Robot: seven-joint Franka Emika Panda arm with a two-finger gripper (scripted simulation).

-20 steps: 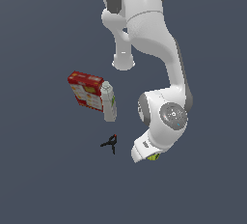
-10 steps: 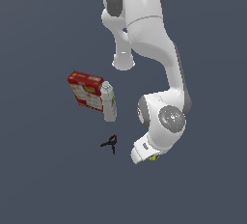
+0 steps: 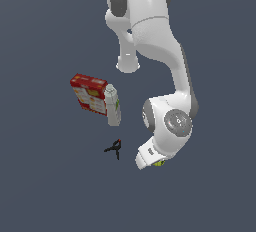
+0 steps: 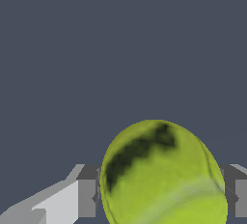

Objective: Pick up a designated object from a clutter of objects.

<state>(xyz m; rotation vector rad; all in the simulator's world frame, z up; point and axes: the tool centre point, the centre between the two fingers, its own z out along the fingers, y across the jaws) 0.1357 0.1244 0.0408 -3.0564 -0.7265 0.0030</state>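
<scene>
Ball position: the tennis ball (image 4: pixel 164 175) sat directly between the two fingers, filling the gap.
Jaws: the gripper (image 4: pixel 161 196) stood apart, one finger flanking each side; contact apparently made.
Outside view: only a yellow-green sliver showed beneath the hand, well apart from the black clamp (image 3: pixel 115 149).

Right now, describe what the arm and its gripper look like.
The arm is glossy white with rounded, bulbous links and dark grey caps at the joints; one wrist joint shows a grey disc with a faint round marking. No cables show. The gripper has a white body and boxy dark grey fingers with lighter grey faces.
</scene>
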